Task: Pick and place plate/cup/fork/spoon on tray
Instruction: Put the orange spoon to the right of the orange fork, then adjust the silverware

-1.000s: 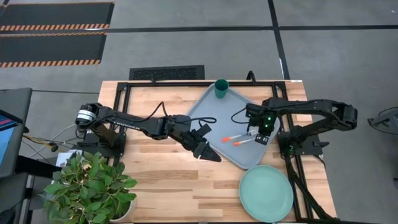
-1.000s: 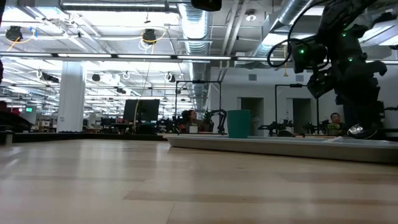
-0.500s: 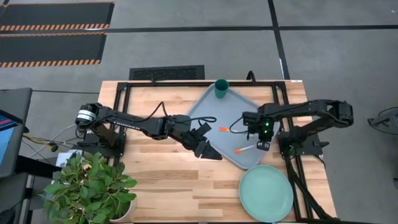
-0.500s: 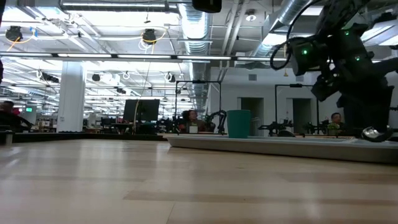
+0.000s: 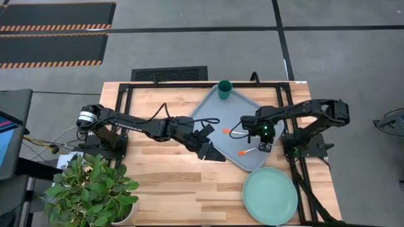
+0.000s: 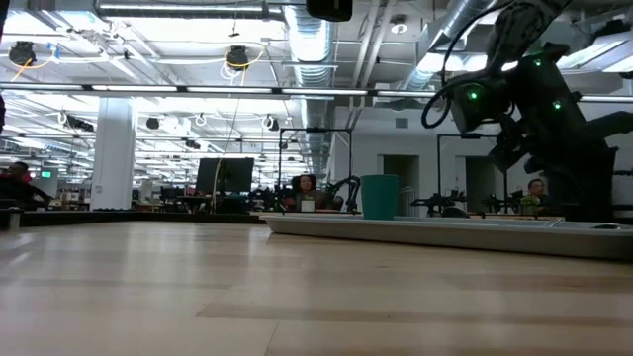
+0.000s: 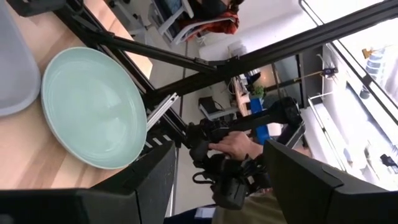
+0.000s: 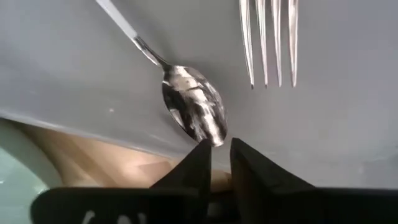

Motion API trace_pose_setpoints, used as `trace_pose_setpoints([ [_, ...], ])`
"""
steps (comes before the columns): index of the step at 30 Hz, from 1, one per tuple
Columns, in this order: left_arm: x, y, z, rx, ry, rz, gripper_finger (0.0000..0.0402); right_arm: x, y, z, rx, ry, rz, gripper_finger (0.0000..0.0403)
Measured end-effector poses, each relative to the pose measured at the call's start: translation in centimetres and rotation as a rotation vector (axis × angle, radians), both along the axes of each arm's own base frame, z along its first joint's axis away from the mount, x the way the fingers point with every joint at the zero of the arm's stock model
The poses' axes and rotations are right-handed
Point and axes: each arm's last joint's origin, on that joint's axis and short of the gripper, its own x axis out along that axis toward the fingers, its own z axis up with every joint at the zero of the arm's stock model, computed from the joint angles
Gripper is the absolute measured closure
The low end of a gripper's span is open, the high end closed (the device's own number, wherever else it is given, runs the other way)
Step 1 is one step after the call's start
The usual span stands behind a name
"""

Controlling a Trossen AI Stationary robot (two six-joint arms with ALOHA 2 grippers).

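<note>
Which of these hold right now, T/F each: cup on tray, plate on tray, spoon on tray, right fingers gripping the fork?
1. The cup stands on the tray, at a corner. True.
2. The plate lies on the tray. False: it sits on the table beside it.
3. The spoon lies on the tray. True.
4. The right gripper grips the fork. False: its fingers are nearly shut on nothing, the fork lies free.

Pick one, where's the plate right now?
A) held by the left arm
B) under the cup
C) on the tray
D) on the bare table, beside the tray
D: in the high view the plate lies on the wood just off the tray, near the tray's corner on the right arm's side, with nothing on it; the cup stands on the tray's far corner.
</note>
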Motion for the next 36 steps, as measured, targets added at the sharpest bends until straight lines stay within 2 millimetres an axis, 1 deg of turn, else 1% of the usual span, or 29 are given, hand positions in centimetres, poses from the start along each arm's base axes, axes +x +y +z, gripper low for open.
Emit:
trace_pose_setpoints([
  [4,0.0,0.0,-0.1,0.022,-0.005,-0.001,0.0171,0.5,-0.1,1.0,0.0,-0.006,0.004,0.0301],
  [6,0.0,0.1,-0.3,0.05,0.011,0.009,0.0171,0.8,-0.2,1.9,0.0,-0.022,-0.009,0.0295],
  [9,-0.1,0.4,-1.1,0.081,0.08,0.022,0.0171,1.0,-0.1,4.7,0.018,-0.099,-0.033,0.0291],
  [11,-0.2,0.8,-1.4,0.102,0.109,0.026,0.0171,0.8,0.0,7.6,0.015,-0.18,-0.054,0.029],
  [14,-0.2,1.1,-1.7,0.132,0.124,0.029,0.0171,-0.9,0.4,12.1,-0.015,-0.315,-0.108,0.029],
  [17,-0.2,1.5,-1.7,0.172,0.109,0.051,0.0171,-3.7,1.2,16.3,-0.031,-0.517,-0.19,0.029],
  [19,-0.1,1.7,-1.7,0.206,0.107,0.1,0.0171,-5.8,1.9,18.4,-0.035,-0.661,-0.272,0.029],
  [21,-0.1,2.1,-2.0,0.246,0.13,0.166,0.0172,-7.7,2.6,19.8,-0.009,-0.809,-0.369,0.029],
  [23,-0.2,2.4,-2.4,0.303,0.172,0.235,0.0177,-9.5,3.3,20.6,0.04,-0.923,-0.453,0.029],
  [25,-0.4,2.7,-2.9,0.377,0.225,0.3,0.0189,-11.0,3.7,21.0,0.087,-0.994,-0.512,0.029],
  [29,-0.5,3.0,-3.1,0.476,0.236,0.382,0.0229,-12.8,4.0,20.6,0.087,-1.042,-0.602,0.029],
  [30,-0.4,3.0,-3.1,0.487,0.233,0.393,0.0244,-13.1,4.1,20.4,0.084,-1.046,-0.615,0.029],
  [32,0.2,2.9,-3.8,0.502,0.236,0.425,0.0281,-13.5,4.1,20.1,0.079,-1.06,-0.622,0.029],
  [34,0.8,2.6,-5.3,0.514,0.266,0.424,0.0326,-13.3,4.2,20.0,0.08,-1.068,-0.609,0.029],
  [36,2.0,2.5,-6.7,0.506,0.25,0.414,0.0375,-12.9,4.3,20.2,0.09,-1.098,-0.583,0.029],
])
